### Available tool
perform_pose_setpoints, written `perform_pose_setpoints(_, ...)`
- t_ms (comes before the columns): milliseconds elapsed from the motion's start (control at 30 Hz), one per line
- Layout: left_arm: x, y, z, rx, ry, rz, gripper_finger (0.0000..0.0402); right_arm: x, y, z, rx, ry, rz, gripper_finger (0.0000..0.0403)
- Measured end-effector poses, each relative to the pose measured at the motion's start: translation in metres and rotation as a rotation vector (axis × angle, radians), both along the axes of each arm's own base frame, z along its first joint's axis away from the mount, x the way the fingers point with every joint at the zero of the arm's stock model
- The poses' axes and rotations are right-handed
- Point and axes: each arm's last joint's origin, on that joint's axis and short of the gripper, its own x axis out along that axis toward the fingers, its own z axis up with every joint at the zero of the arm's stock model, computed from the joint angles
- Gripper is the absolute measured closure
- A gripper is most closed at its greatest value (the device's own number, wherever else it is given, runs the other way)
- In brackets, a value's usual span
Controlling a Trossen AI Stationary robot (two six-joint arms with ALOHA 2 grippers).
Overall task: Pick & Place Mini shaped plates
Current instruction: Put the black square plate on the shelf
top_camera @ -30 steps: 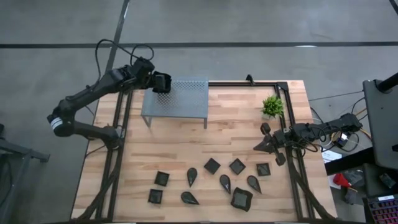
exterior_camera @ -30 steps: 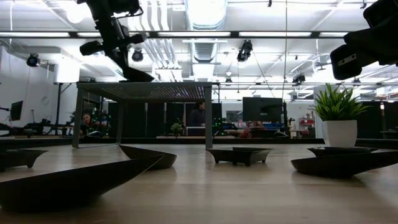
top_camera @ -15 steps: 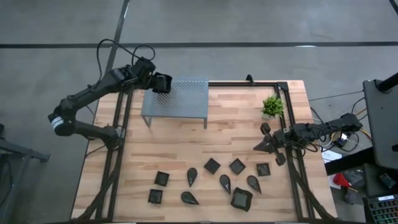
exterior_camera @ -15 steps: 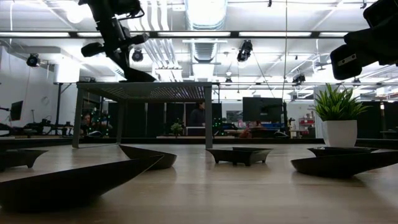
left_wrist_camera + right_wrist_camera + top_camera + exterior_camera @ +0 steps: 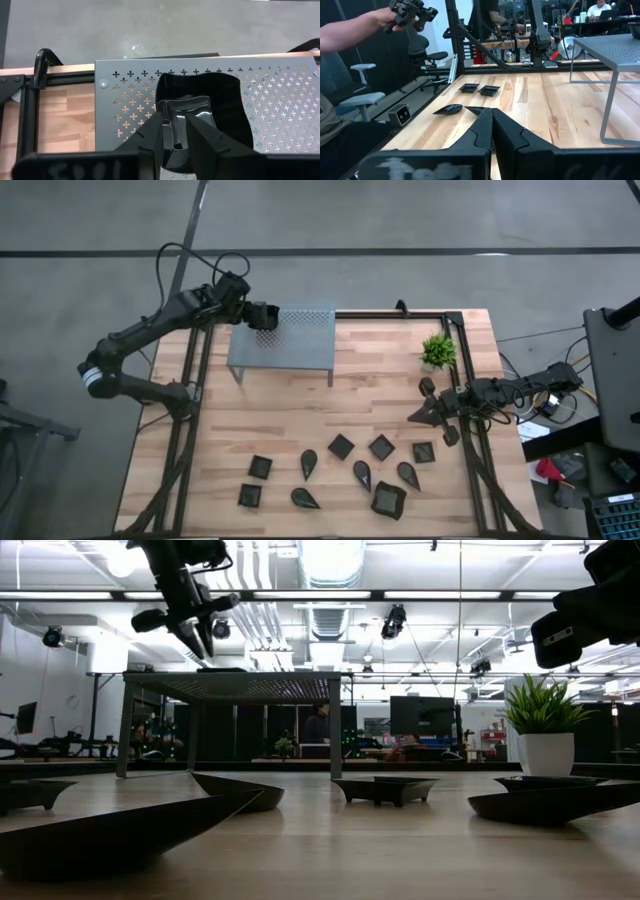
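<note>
Left gripper (image 5: 175, 131) released over stand (image 5: 300, 350) | plates: one wavy plate (image 5: 220, 100) on stand, ten on table (image 5: 250, 420)

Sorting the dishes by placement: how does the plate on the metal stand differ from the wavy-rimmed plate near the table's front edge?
The plate on the stand lies raised on the grey perforated stand, under the left gripper. The wavy-rimmed plate lies on the wooden table among other dishes, with no gripper near. Both are black.
</note>
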Motion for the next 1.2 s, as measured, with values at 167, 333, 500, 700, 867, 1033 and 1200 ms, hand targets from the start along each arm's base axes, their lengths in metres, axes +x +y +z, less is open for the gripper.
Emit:
perform_pose_setpoints(167,0.001,-0.007,0.003,0.012,0.011,-0.077,0.0306,0.000,0.000,0.000,0.000,0.000,0.000,0.0394)
perform_pose_setpoints(333,0.007,-0.020,0.006,0.027,0.008,-0.162,0.0308,0.000,0.000,0.000,0.000,0.000,0.000,0.0394)
perform_pose_setpoints(500,0.016,-0.033,0.007,0.048,0.024,-0.241,0.0309,0.000,0.000,0.000,0.000,0.000,0.000,0.0394)
perform_pose_setpoints(700,0.027,-0.052,0.008,0.086,0.025,-0.310,0.0307,0.000,0.000,0.000,0.000,0.000,0.000,0.0394)
perform_pose_setpoints(867,0.036,-0.070,0.009,0.112,0.020,-0.372,0.0307,0.000,0.000,0.000,0.000,0.000,0.000,0.0394)
perform_pose_setpoints(1033,0.044,-0.093,0.010,0.128,0.001,-0.456,0.0307,0.000,0.000,0.000,0.000,0.000,0.000,0.0394)
perform_pose_setpoints(1200,0.056,-0.121,0.003,0.147,-0.039,-0.574,0.0307,0.000,0.000,0.000,0.000,0.000,-0.001,0.0394)
